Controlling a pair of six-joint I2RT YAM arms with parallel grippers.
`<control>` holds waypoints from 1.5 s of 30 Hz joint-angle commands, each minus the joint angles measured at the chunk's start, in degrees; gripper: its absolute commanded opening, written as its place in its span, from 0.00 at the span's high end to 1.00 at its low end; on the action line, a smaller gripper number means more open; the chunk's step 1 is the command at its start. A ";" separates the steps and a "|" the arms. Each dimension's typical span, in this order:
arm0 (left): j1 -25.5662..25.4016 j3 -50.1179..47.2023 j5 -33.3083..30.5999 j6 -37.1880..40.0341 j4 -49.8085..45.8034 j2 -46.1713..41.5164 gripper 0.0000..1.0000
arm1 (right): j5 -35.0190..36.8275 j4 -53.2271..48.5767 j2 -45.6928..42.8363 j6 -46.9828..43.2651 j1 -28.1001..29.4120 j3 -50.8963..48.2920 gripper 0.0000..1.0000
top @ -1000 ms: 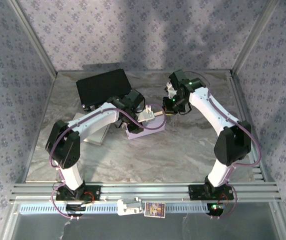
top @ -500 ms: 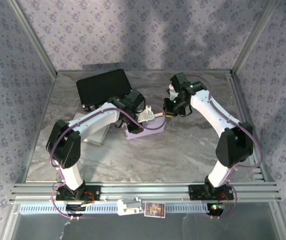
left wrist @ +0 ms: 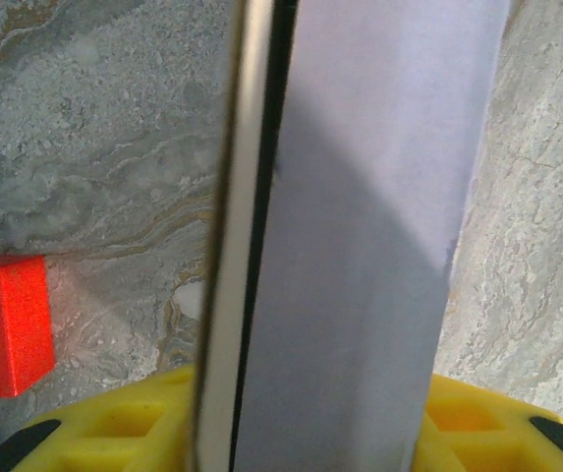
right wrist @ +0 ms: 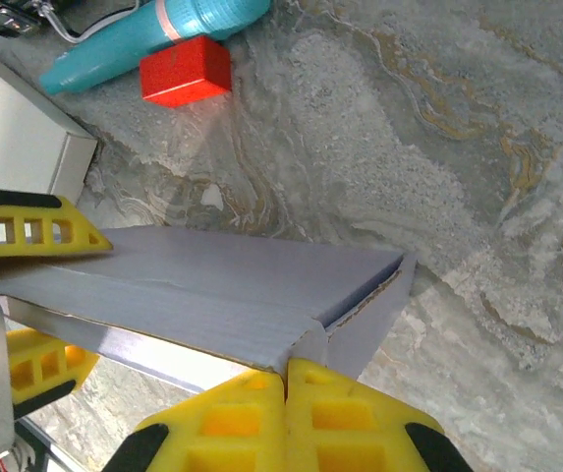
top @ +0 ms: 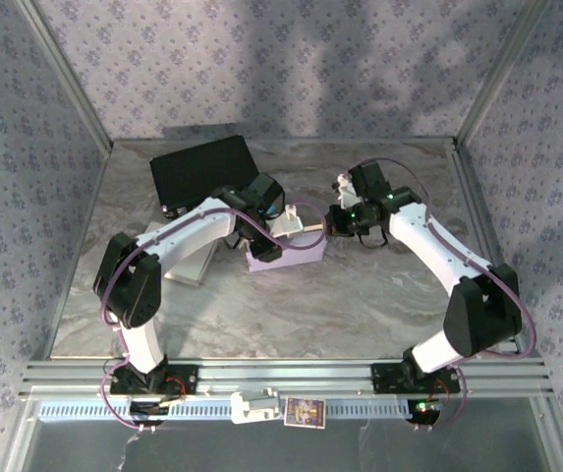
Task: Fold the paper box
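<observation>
Box: lavender paper box, centre of scene.
Left gripper: yellow fingers straddle one panel; clamping cannot be told.
Right gripper: pinched closed, tips against box's right end.

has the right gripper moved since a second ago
Yes. The right gripper has shifted toward the near side, farther from the back edge of the table, and now sits at the right end of the paper box.

The paper box is pale lavender card, only partly folded, lying near the middle of the grey marbled table. A broad panel meets a short side wall at a creased corner, with brown cut edges showing.
</observation>
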 commanded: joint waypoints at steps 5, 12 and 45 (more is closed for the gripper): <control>2.54 1.29 2.01 -2.89 -1.35 0.95 0.55 | 4.15 -0.03 -1.26 -4.38 0.59 -6.33 1.00; 3.03 0.83 2.91 -3.41 -1.18 0.73 0.55 | 7.54 1.73 -3.19 -7.19 1.86 -9.07 1.00; 3.23 -12.37 4.19 -15.38 8.15 -18.32 0.41 | 15.33 -2.42 -1.67 -4.19 6.39 -2.59 1.00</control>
